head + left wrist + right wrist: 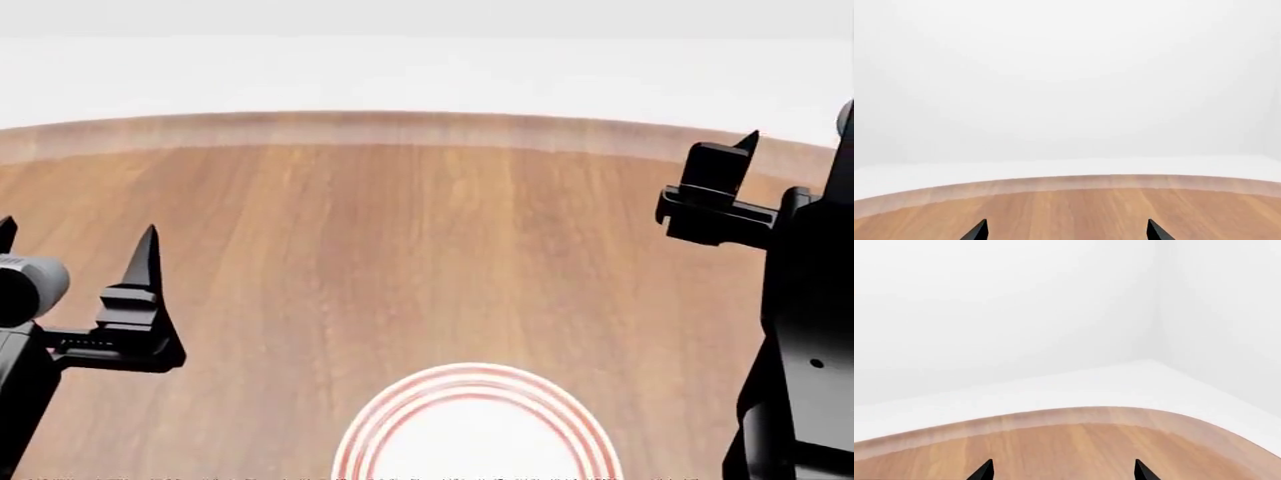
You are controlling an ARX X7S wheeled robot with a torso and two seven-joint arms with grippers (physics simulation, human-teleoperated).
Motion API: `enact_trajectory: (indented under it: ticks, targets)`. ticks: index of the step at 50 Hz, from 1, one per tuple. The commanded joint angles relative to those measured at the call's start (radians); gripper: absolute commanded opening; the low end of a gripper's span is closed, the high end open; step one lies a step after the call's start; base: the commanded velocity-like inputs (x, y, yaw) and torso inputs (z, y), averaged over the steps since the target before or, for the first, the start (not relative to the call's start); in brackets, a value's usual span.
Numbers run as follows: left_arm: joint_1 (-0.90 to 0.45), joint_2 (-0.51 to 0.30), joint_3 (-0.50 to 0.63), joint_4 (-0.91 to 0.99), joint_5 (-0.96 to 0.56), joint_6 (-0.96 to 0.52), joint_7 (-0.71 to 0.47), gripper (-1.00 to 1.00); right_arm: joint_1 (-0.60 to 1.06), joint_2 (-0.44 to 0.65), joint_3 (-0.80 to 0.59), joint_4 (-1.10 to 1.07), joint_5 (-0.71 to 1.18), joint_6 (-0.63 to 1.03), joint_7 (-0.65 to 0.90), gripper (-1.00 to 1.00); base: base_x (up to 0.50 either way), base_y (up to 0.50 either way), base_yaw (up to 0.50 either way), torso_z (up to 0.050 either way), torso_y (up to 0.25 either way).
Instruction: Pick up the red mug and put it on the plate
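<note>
While the plate (474, 425) sits at the near edge of the wooden table (400, 250), between my arms, I see no red mug in any view, so I judge I'm at the searching step. My left gripper (74, 245) has its fingers spread apart, holding nothing; the right gripper (1062, 471) likewise shows two separated tips over bare wood. Next I'd need to shift my view to find the mug.
</note>
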Motion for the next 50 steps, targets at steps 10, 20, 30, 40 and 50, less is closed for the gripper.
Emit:
enact_trajectory:
  ticks: [10,20,30,40,50]
  targets:
    - [-0.001,0.003,-0.015,-0.015,-0.023,-0.003,-0.021,1.00,-0.015,0.004,-0.009,0.010,0.011,-0.014,-0.003,1.00,0.00,0.00,0.00,0.000,0.000]
    - [-0.046,0.063,-0.087,-0.067,0.042,-0.038,-0.195,1.00,-0.031,0.003,-0.014,0.034,0.016,-0.035,-0.004,1.00,0.00,0.00,0.00,0.000,0.000]
    - [-0.056,0.065,-0.132,-0.114,0.044,-0.045,-0.247,1.00,-0.036,0.001,-0.013,0.051,0.025,-0.046,-0.005,1.00,0.00,0.00,0.00,0.000,0.000]
    - [-0.082,0.093,-0.164,-0.178,0.077,-0.033,-0.356,1.00,-0.034,0.002,-0.004,0.047,0.036,-0.039,-0.006,1.00,0.00,0.00,0.00,0.000,0.000]
    - [-0.094,0.098,-0.177,-0.250,0.089,-0.004,-0.445,1.00,-0.041,0.001,-0.007,0.059,0.042,-0.050,-0.006,1.00,0.00,0.00,0.00,0.000,0.000]
